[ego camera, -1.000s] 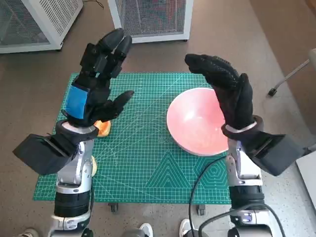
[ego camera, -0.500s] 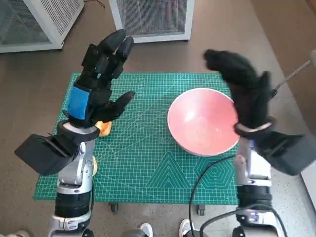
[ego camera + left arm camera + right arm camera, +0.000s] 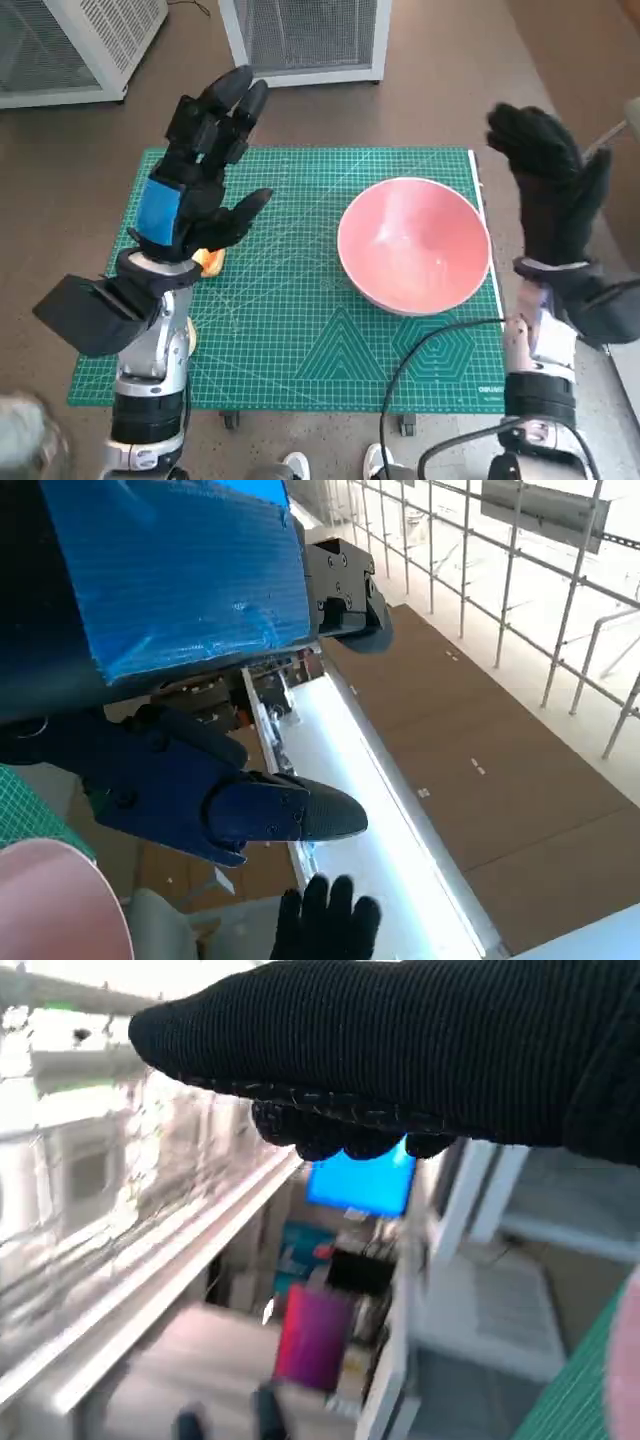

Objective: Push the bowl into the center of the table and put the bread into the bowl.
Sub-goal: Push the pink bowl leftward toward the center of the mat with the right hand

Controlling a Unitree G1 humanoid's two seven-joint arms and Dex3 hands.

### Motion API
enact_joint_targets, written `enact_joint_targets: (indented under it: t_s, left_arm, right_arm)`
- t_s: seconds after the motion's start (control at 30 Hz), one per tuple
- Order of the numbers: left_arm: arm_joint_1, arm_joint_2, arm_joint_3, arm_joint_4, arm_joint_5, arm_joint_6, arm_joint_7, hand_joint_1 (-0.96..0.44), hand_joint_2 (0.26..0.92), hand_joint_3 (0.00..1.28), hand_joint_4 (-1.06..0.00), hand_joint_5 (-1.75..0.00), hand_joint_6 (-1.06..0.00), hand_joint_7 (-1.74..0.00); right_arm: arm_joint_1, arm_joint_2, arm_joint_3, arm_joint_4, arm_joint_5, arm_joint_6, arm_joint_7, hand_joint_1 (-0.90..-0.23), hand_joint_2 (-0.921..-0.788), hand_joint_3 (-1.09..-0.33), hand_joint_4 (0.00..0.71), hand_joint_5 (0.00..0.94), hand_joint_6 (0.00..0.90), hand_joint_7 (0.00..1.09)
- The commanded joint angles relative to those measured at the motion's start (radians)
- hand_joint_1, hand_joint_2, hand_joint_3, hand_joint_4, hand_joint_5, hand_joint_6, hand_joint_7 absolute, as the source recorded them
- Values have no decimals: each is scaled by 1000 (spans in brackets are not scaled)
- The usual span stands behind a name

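We see the table (image 3: 280, 340) covered by a green cutting mat, with the pink bowl (image 3: 412, 258) sitting on it toward the side of the right robot hand, close to the mat's edge there. The bread (image 3: 209, 261) lies on the mat well apart from the bowl, on the opposite side, and only a small orange part of it shows beneath the left robot hand.

The left robot hand (image 3: 195, 180) is raised above the mat with its fingers spread apart, holding nothing and touching nothing; it hangs over the bread. The right robot hand (image 3: 548, 180) is lifted beyond the bowl's outer side, off the edge of the mat, fingers extended and apart, also holding nothing and clear of the bowl's rim.

From the head view we get the whole layout of bowl, bread and both hands. The left wrist view shows none of the bread, only a sliver of the bowl's pink rim, a corner of the mat, its own taped back and, farther off, the gloved fingertips of the right robot hand. The right wrist view is blurred: the glove across it and an indistinct room behind.
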Motion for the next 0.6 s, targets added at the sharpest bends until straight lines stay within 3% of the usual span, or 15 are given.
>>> enact_joint_targets:
  t_s: [0.03, 0.37, 0.6]
  left_arm:
    - [10, -5, -3, -19, 5, -2, 12, -513, 921, 321, -275, -1, -87, -581]
    - [10, -8, -2, -14, -3, -3, 11, -517, 921, 322, -278, -2, -82, -578]
    - [10, -3, 0, -10, -3, -2, 8, -512, 921, 327, -281, -3, -77, -577]
  right_arm:
    - [-11, -29, -29, 116, -16, -37, -23, -626, -921, -653, 217, 4, 299, 47]
    - [-45, -70, -58, 350, -40, -100, -69, -619, -921, -677, 212, 2, 291, 40]
    - [-48, -77, -56, 479, -79, -85, -133, -590, -921, -708, 201, 0, 285, 34]
